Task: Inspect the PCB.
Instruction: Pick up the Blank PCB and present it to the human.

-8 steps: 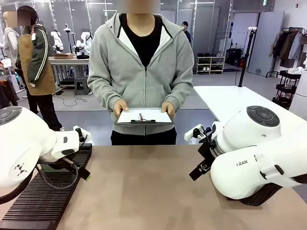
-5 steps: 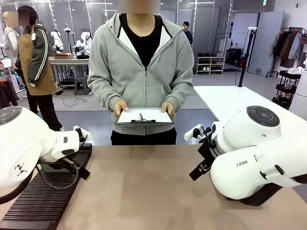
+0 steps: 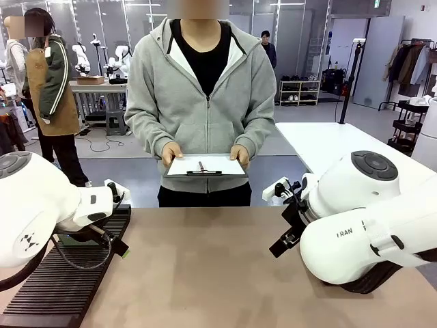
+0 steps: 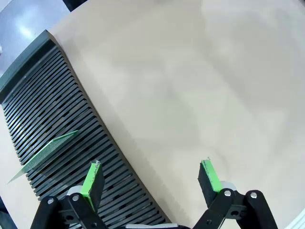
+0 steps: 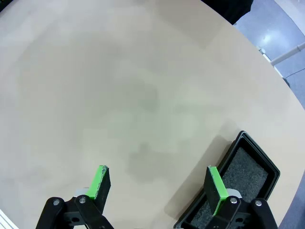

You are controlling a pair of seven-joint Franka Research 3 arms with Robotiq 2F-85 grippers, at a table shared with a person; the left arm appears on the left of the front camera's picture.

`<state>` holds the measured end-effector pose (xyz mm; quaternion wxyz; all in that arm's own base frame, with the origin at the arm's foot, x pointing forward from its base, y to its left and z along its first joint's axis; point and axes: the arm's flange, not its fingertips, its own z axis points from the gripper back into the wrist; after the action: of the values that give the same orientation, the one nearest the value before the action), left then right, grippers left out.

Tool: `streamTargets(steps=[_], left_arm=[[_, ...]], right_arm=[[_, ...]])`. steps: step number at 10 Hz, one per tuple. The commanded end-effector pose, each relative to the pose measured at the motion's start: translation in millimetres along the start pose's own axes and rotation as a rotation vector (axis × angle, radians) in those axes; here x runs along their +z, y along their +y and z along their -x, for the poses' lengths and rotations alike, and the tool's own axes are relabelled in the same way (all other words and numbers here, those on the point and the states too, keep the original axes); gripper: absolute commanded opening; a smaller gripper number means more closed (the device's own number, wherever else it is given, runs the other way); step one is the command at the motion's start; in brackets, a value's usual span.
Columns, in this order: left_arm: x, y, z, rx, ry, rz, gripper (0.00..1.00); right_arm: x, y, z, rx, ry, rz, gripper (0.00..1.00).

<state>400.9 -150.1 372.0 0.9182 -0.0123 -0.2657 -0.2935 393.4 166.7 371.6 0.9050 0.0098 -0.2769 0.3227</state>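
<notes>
The PCB (image 4: 45, 151) is a thin green board standing on edge, tilted, in a slot of the black ribbed rack (image 4: 52, 95) in the left wrist view. My left gripper (image 4: 151, 175) hovers open above the rack's edge and the tan table, its left fingertip (image 4: 93, 177) a short way from the PCB without touching it. My right gripper (image 5: 157, 183) is open over bare table, with nothing between its green pads. Both white arms rest low at the table's sides in the front view.
A person in a grey hoodie stands at the far side holding a clipboard (image 3: 205, 166) with white paper in both hands. The rack (image 3: 58, 290) lies at the front left. A black foam-lined tray (image 5: 248, 171) sits by my right gripper. The tan table (image 3: 205, 273) spreads between the arms.
</notes>
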Motion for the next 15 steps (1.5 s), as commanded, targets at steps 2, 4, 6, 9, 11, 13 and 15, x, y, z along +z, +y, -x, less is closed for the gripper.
streamTargets(steps=[2,4,6,9,11,13,15], left_arm=[[0,0,0,0.001,0.0,0.0,1.0],[0,0,0,0.0,0.0,0.0,1.0],[42,-6,-23,0.062,0.049,0.1,1.0],[110,8,-36,0.226,0.103,0.345,1.0],[157,34,-23,0.319,0.124,0.668,1.0],[190,76,10,0.39,0.062,0.951,1.0],[207,127,53,0.442,-0.093,1.179,1.0]], right_arm=[[0,0,0,-0.002,0.0,-0.001,1.0],[0,0,0,0.0,0.0,0.0,1.0],[42,3,-24,-0.004,-0.028,-0.123,1.0],[115,-21,-40,-0.137,-0.057,-0.329,1.0],[158,-52,-29,-0.288,-0.093,-0.575,1.0],[196,-103,7,-0.407,-0.16,-0.873,1.0],[213,-151,60,-0.573,-0.274,-0.961,1.0]])
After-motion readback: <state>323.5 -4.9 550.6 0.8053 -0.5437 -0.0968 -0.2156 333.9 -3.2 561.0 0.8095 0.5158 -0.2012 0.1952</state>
